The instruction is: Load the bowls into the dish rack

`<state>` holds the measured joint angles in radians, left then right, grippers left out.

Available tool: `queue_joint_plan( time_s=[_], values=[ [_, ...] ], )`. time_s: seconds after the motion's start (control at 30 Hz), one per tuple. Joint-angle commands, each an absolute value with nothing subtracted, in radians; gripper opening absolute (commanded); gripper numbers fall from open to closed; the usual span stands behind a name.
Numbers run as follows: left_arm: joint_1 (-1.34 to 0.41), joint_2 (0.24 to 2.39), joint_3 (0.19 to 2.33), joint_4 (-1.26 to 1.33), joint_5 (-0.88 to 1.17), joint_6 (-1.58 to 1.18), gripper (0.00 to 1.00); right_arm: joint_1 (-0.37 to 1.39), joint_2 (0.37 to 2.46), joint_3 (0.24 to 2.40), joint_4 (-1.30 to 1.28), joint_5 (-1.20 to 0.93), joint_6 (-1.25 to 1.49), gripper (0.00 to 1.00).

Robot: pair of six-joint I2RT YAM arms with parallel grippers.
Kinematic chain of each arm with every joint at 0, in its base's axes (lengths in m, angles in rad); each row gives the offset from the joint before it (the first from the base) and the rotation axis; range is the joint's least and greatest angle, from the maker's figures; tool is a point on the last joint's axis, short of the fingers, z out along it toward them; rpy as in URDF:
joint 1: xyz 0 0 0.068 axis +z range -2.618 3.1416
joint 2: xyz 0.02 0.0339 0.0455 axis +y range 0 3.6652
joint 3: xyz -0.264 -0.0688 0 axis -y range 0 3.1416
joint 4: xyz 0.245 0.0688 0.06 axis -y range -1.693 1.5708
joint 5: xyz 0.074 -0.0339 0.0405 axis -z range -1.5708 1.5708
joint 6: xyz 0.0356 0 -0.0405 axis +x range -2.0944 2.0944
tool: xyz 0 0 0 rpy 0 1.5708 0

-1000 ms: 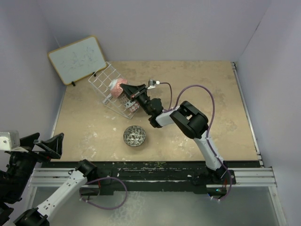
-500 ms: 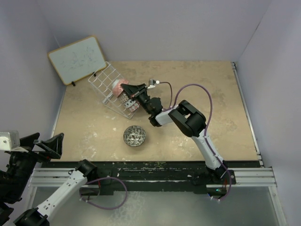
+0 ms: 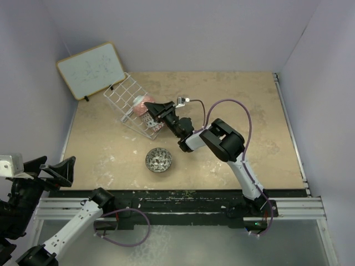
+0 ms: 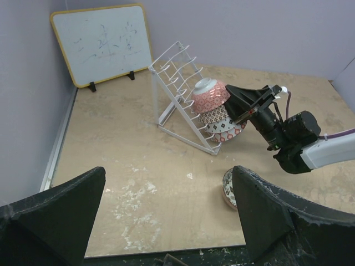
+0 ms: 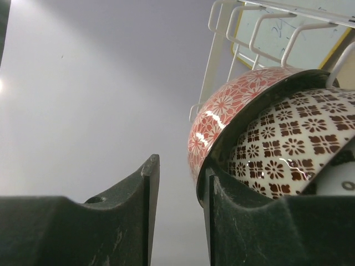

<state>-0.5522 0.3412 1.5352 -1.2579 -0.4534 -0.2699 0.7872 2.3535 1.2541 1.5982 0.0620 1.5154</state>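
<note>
The white wire dish rack (image 3: 125,97) leans tilted at the back left of the table. Three bowls sit stacked in it, seen in the left wrist view: a red-patterned bowl (image 4: 209,94) on top, a brown-patterned one (image 4: 213,115), and another (image 4: 224,130) below. My right gripper (image 3: 148,106) is at the red bowl (image 5: 233,105). Its jaws are apart and straddle the rim, with a gap on the outer side. One dark-patterned bowl (image 3: 158,159) lies on the table in front. My left gripper (image 4: 169,216) is wide open and empty, off the near left edge.
A wood-framed whiteboard (image 3: 91,69) leans on the back left wall behind the rack. The purple walls close in at the left, back and right. The right arm's cable (image 3: 244,119) loops over the middle of the table.
The right gripper has edged slightly at the rack and the red bowl has shifted a little toward the other bowls. The left arm has not moved.
</note>
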Motion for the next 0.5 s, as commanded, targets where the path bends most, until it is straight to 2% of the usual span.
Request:
queue_joint_plan(
  time_s=[0.0,0.3,0.4,0.47],
  values=[
    [-0.558,0.355,1.525,-1.212,-0.448,-0.276,0.99,0.792,2.276,1.229,1.933,0.071,1.533,0.39],
    [-0.558,0.355,1.513,-1.196,-0.440,-0.279,0.99,0.792,2.267,1.147,1.933,0.101,1.584,0.41],
    [-0.558,0.353,1.508,-1.194,-0.439,-0.282,0.99,0.792,2.255,1.130,1.933,0.102,1.587,0.46],
    [-0.558,0.352,1.507,-1.190,-0.438,-0.283,0.99,0.792,2.251,1.128,1.933,0.096,1.595,0.53]
  ],
)
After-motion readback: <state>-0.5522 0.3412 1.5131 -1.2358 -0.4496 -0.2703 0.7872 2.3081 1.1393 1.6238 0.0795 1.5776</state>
